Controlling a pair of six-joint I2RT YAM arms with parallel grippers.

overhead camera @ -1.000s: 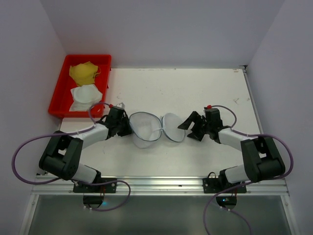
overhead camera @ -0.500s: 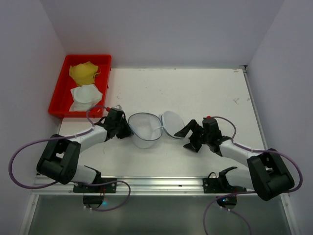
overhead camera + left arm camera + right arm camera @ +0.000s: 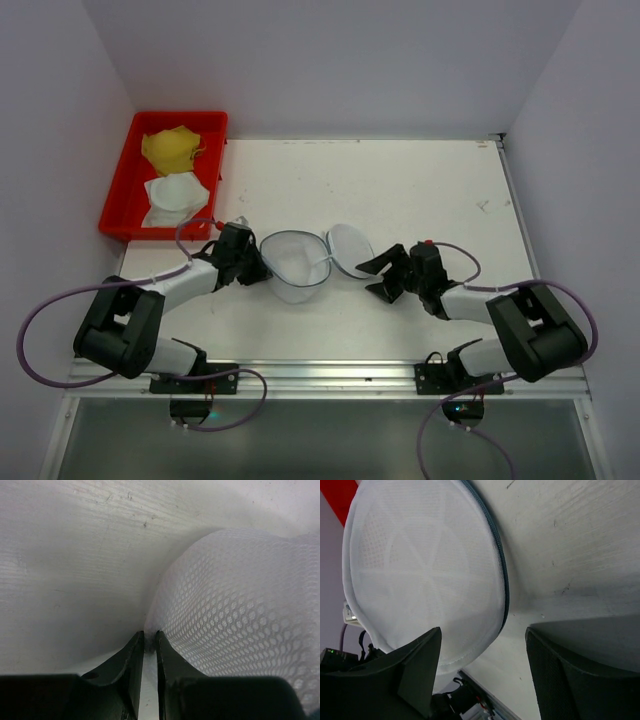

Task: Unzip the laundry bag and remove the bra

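The laundry bag (image 3: 295, 262) of white mesh lies open mid-table, its round lid (image 3: 350, 250) flapped to the right. My left gripper (image 3: 258, 265) is shut on the bag's left edge; in the left wrist view the fingertips (image 3: 150, 636) pinch a fold of mesh (image 3: 235, 615). My right gripper (image 3: 378, 275) is open and empty just right of the lid. In the right wrist view the lid (image 3: 425, 570) with its dark zip rim (image 3: 502, 580) lies between and beyond the spread fingers (image 3: 482, 635). I cannot tell what is inside the bag.
A red tray (image 3: 118, 190) stands at the back left and holds a yellow cupped garment (image 3: 172, 148) and a white one (image 3: 175, 195). Grey walls close in the table on three sides. Purple cables loop beside both arm bases.
My right gripper has drawn back toward the near edge and to the left, still open, ending close to the lid. The left gripper has kept its hold; the bag shifted slightly left.
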